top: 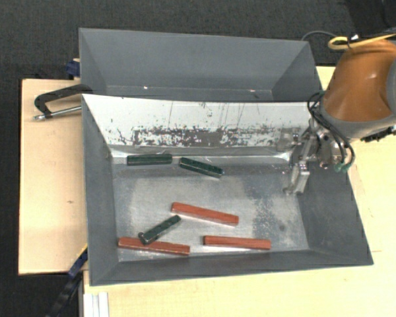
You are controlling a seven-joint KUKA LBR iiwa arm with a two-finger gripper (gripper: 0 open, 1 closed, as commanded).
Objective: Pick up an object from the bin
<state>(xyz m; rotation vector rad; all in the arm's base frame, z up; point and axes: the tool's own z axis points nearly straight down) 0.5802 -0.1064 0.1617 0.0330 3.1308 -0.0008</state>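
Observation:
My gripper (296,179) hangs over the right side of the bin, near the right wall, with nothing between its fingers; they look close together. A red bar (237,243) lies on the floor below and left of it. Another red bar (204,214) lies tilted at the middle of the floor. A dark green bar (200,168) rests by the back wall, left of the gripper.
A third red bar (153,246) lies along the front left, with a short dark green bar (160,229) resting on its end. Another dark green bar (149,159) lies at the back left. The arm's orange cover sits above the right rim.

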